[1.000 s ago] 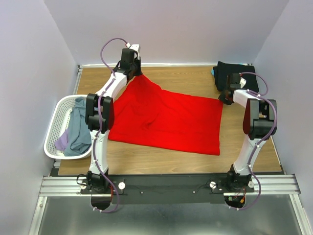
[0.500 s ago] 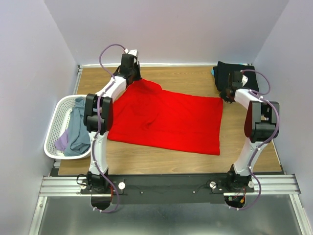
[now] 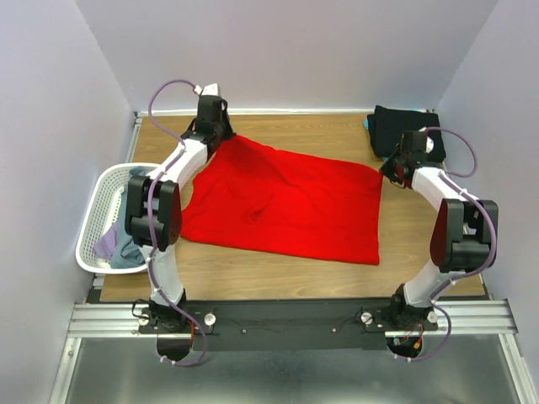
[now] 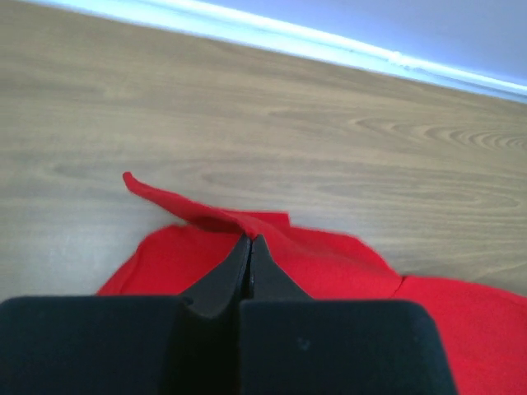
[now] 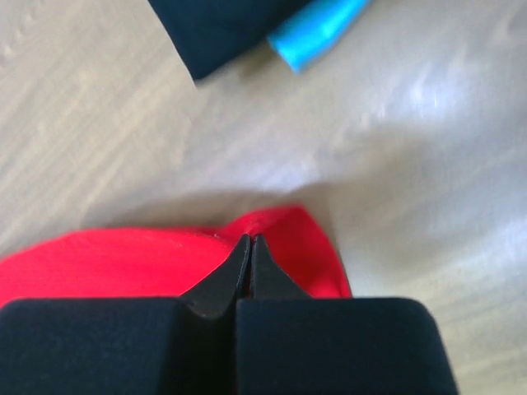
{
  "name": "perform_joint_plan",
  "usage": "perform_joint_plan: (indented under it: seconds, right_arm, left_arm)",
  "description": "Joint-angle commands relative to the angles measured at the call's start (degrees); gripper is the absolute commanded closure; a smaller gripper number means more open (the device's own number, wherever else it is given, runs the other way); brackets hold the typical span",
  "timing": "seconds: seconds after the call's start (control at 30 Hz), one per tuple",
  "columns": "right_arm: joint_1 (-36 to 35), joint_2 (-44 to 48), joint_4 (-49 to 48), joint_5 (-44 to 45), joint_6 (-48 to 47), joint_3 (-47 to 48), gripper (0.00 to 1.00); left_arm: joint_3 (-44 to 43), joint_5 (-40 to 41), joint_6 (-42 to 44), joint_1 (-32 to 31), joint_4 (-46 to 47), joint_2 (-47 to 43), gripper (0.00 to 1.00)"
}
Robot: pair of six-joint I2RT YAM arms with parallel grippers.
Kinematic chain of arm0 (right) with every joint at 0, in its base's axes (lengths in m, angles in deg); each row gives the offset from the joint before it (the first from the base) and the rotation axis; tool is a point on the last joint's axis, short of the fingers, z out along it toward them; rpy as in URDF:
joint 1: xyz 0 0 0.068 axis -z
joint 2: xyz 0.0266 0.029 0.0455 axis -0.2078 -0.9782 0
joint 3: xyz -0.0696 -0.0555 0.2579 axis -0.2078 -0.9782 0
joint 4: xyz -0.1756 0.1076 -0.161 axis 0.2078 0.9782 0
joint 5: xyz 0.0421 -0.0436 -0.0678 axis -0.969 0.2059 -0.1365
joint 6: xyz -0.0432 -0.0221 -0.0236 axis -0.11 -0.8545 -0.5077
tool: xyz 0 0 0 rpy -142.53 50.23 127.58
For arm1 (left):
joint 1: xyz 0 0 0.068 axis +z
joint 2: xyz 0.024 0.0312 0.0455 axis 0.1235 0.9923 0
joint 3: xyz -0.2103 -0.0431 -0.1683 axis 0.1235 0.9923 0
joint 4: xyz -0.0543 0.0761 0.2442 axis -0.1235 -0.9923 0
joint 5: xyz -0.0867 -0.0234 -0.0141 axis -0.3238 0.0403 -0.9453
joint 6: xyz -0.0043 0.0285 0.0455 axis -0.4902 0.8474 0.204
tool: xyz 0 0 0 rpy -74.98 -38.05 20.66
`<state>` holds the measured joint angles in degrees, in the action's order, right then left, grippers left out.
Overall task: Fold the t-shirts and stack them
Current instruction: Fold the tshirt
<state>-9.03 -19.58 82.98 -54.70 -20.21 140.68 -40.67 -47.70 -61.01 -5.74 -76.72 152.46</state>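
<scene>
The left gripper has its fingers pressed together on a raised fold of the red shirt, at the corner of the shirt farthest back and nearest the basket. The right gripper pinches the shirt's far corner on the side away from the basket.

The shirt is spread out just beside the basket, its far edge lifted off the table by both grippers. Its long axis runs straight away from the basket across the table, and the pinched corner is drawn out to a point toward the back.

In the basket are a grey-blue shirt and a lavender shirt. Well apart from the basket, at the far opposite corner, a black shirt lies with a strip of blue cloth at its edge.

The table is light wood, with pale walls on three sides and a metal rail along the near edge.
</scene>
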Motion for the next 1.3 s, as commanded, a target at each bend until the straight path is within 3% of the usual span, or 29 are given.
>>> perform_joint_plan:
  seconds: [0.0,0.13,0.53,1.27]
  right_arm:
    - [0.0,3.8,0.6,-3.0,1.9,-4.2,1.00]
    - [0.0,7.8,0.5,-4.1,2.8,-7.9,1.00]
    - [0.1,22.1,2.0,-3.2,3.2,-18.3,0.99]
    - [0.1,33.6,5.2,-4.2,5.0,-28.2,1.00]
  left_arm:
    - [6.6,5.5,-4.8,0.4,-0.1,-5.2,1.00]
    - [14.2,7.0,-7.6,0.4,1.6,-9.6,1.00]
    - [25.5,7.1,-11.1,0.3,4.1,-20.7,1.00]
    - [46.8,9.1,-15.7,0.3,7.8,-37.8,1.00]
